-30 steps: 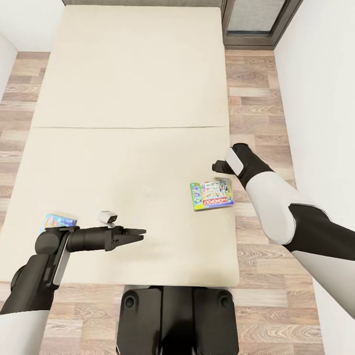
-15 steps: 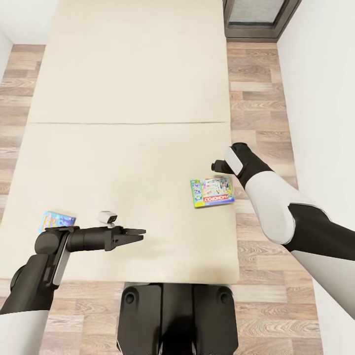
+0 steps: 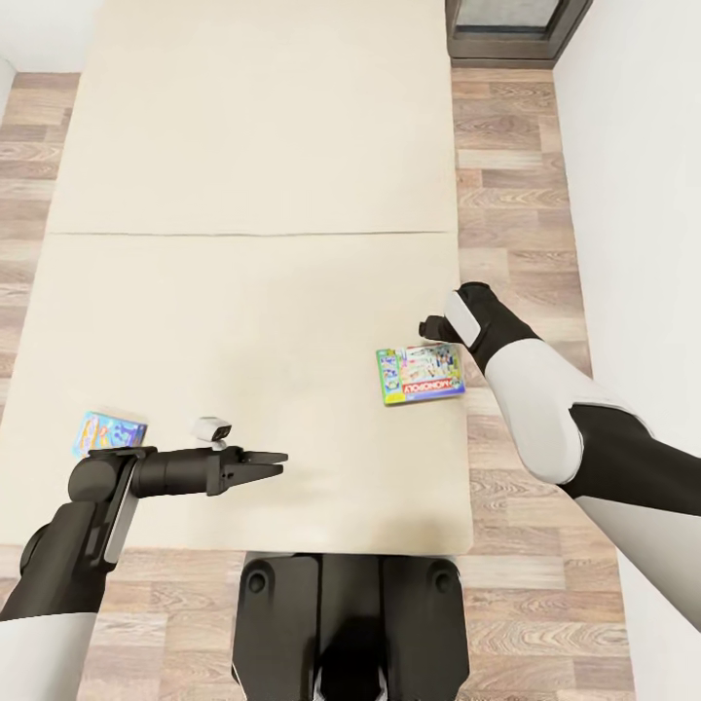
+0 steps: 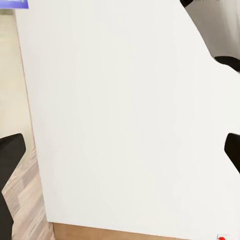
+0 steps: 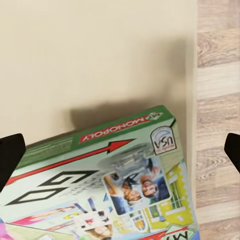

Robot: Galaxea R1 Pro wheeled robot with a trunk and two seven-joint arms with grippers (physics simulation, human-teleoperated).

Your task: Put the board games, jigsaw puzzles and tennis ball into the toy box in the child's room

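The Monopoly board game (image 3: 419,374) lies flat on the beige bed (image 3: 253,292), near its right edge. My right gripper (image 3: 429,328) hovers open just above the box's far side. In the right wrist view the box (image 5: 100,190) sits close under the spread fingers of the gripper (image 5: 120,150). A small blue board game (image 3: 109,431) rests near the bed's left front corner, partly behind my left arm. My left gripper (image 3: 276,456) is open and holds nothing, low over the front of the mattress and pointing right; its wrist view (image 4: 120,150) faces a white wall.
Wood-plank floor (image 3: 511,195) runs along the bed's right side up to a white wall (image 3: 633,175). A dark-framed window (image 3: 511,24) stands at the far right corner. My base (image 3: 350,623) sits against the bed's front edge.
The whole view has shifted a little, so the bed and both boxes sit slightly higher in the picture. Both arms keep the same pose.
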